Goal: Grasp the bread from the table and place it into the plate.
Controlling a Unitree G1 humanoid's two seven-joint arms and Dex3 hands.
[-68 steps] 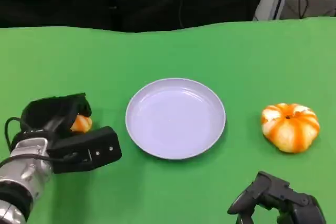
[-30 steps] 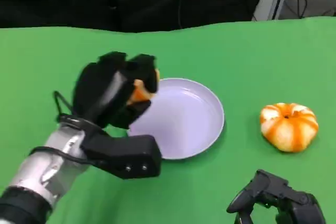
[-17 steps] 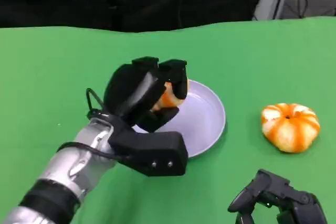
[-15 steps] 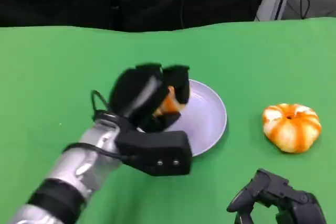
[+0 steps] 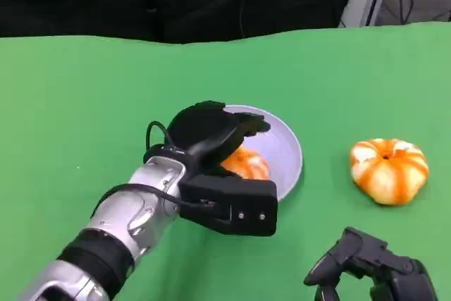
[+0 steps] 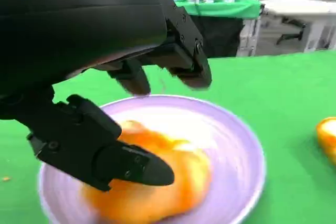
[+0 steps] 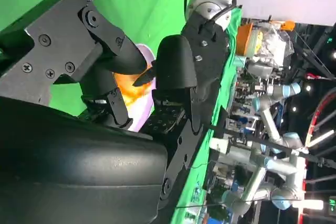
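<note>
The left hand (image 5: 211, 135) is positioned over the near-left part of the plate (image 5: 285, 147), with the silver forearm (image 5: 120, 223) entering from the lower left. In the left wrist view the fingers (image 6: 184, 64) are seen spread apart above the bread (image 6: 152, 182), and the thumb (image 6: 105, 150) is seen in front of it. No grip on the bread is visible, although contact at the thumb cannot be ruled out. The bread (image 5: 243, 163), orange with pale streaks, is located inside the plate, on its near-left side and partly under the hand. The plate (image 6: 236, 145) is pale lilac and round and is set on the green table (image 5: 84, 96).

The right hand (image 5: 370, 269) is located at the lower right, low over the table and well apart from the plate. Its fingers (image 7: 176, 69) are seen curled inward with nothing held between them.

A second bread (image 5: 389, 170), round with orange and white ribs, is set on the table to the right of the plate, apart from its rim and beyond the right hand.
</note>
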